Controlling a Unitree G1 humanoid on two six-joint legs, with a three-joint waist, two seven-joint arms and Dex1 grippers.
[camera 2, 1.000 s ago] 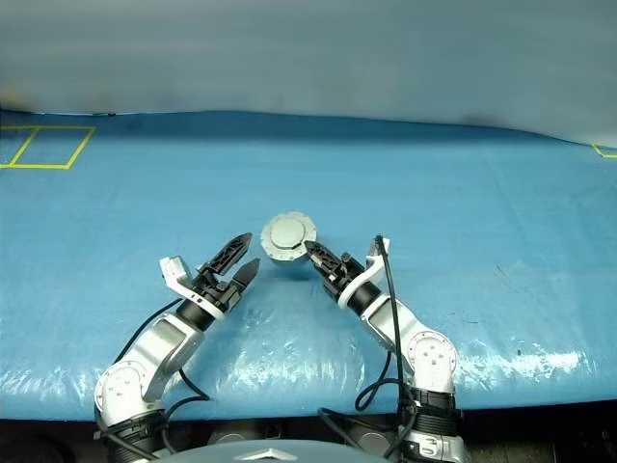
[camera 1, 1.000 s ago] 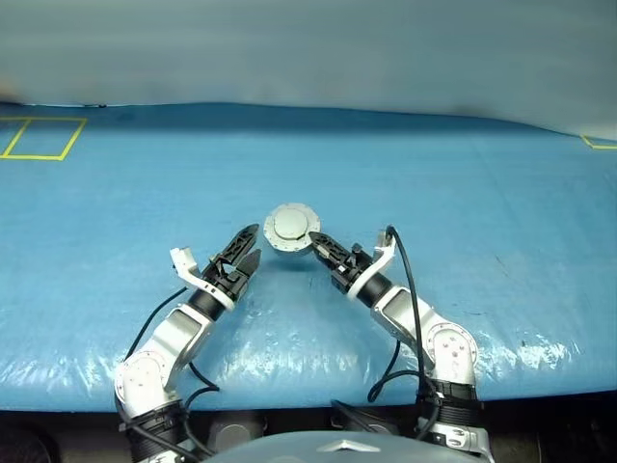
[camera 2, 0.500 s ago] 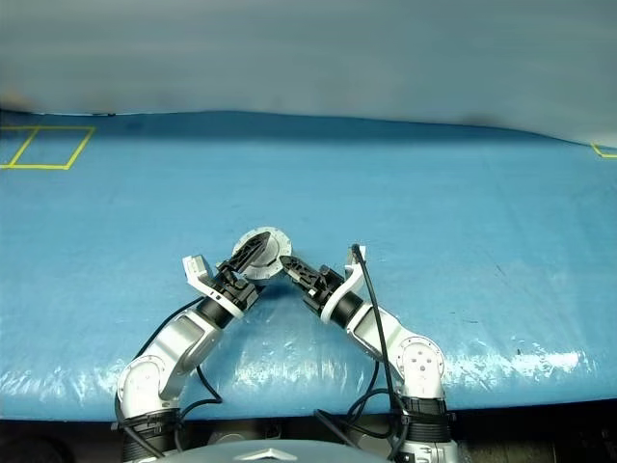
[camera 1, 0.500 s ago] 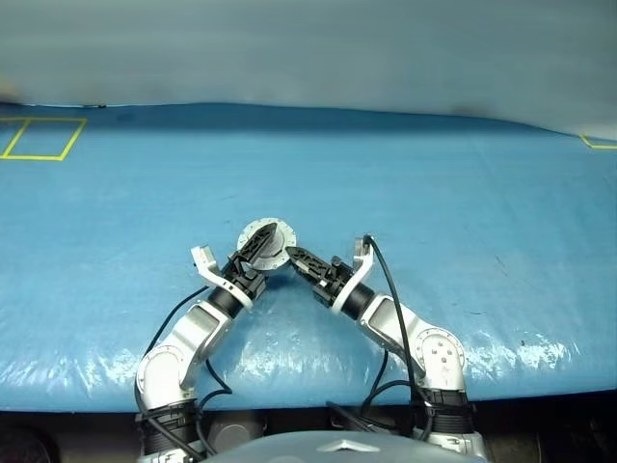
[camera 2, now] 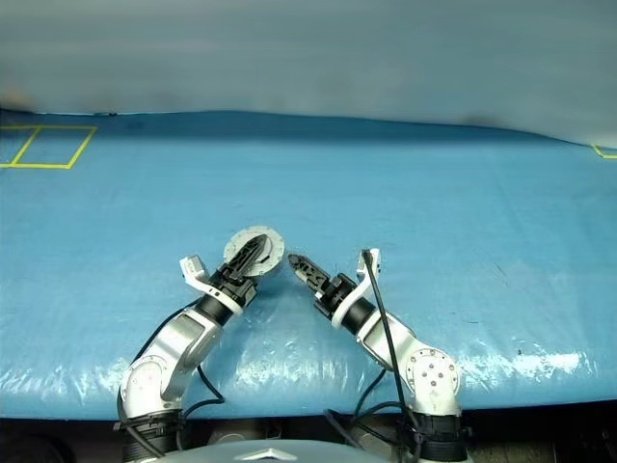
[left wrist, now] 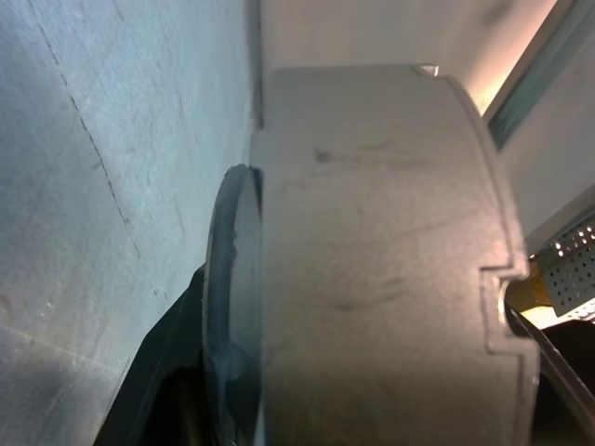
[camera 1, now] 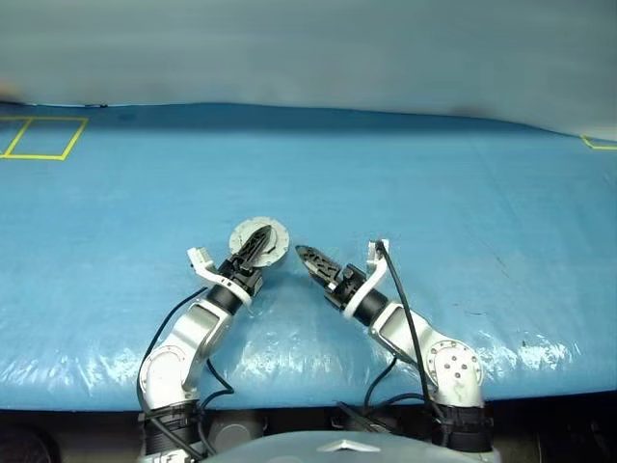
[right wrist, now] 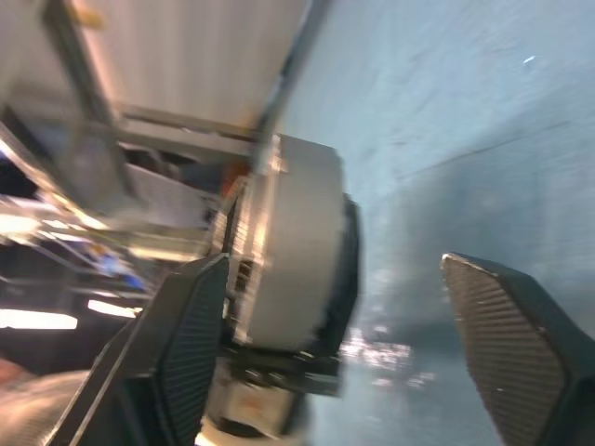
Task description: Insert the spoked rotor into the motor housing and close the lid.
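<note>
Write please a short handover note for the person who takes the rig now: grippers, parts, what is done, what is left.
Left gripper: closed on the motor housing, holding it over the blue table.
Right gripper: open, holds nothing, beside the housing and apart from it.
Lid: looks closed, plain grey face up.
Rotor: cannot tell if it is inside.
Left: confirm the lid is fully shut, then set the housing down.

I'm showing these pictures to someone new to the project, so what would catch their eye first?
First, the round silver motor housing near the middle of the blue table cover, lifted off it with the left end effector closed on it. Next, the right end effector just beside it, fingers spread, touching nothing. Last, the yellow taped square at the table's far left corner.
</note>
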